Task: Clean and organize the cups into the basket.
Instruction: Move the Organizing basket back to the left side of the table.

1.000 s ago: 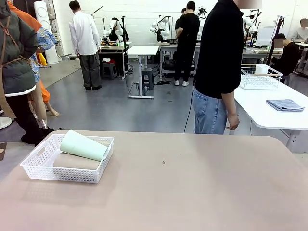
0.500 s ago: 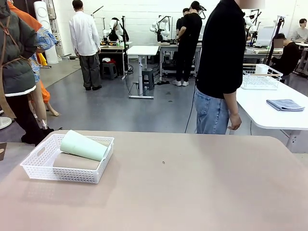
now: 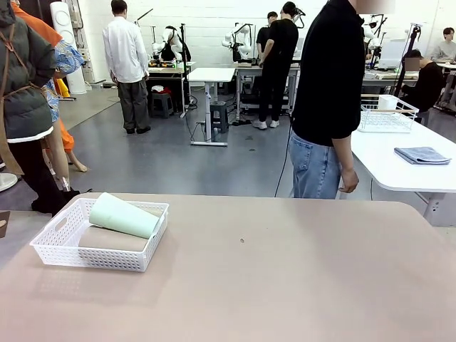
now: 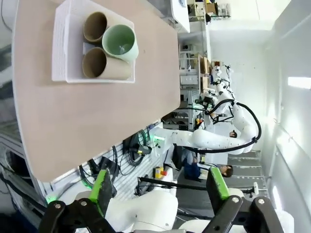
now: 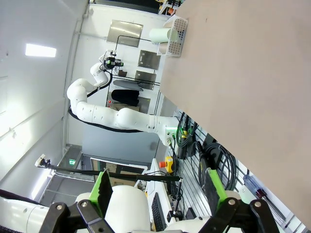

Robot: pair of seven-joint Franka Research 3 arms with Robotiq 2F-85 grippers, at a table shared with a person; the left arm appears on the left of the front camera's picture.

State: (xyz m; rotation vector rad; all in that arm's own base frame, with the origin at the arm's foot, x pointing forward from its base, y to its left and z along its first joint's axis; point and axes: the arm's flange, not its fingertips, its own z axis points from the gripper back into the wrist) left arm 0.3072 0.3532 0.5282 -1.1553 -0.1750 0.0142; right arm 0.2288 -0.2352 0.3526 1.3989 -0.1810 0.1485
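The white basket [image 3: 68,249] sits on the desk [image 3: 285,278], with the mint green cup [image 3: 125,215] lying tilted on top of 2 beige-brown cups [image 4: 95,63] inside it. Both grippers are spread wide and hold nothing: left gripper [image 4: 158,191], right gripper [image 5: 158,189], both well away from the basket.
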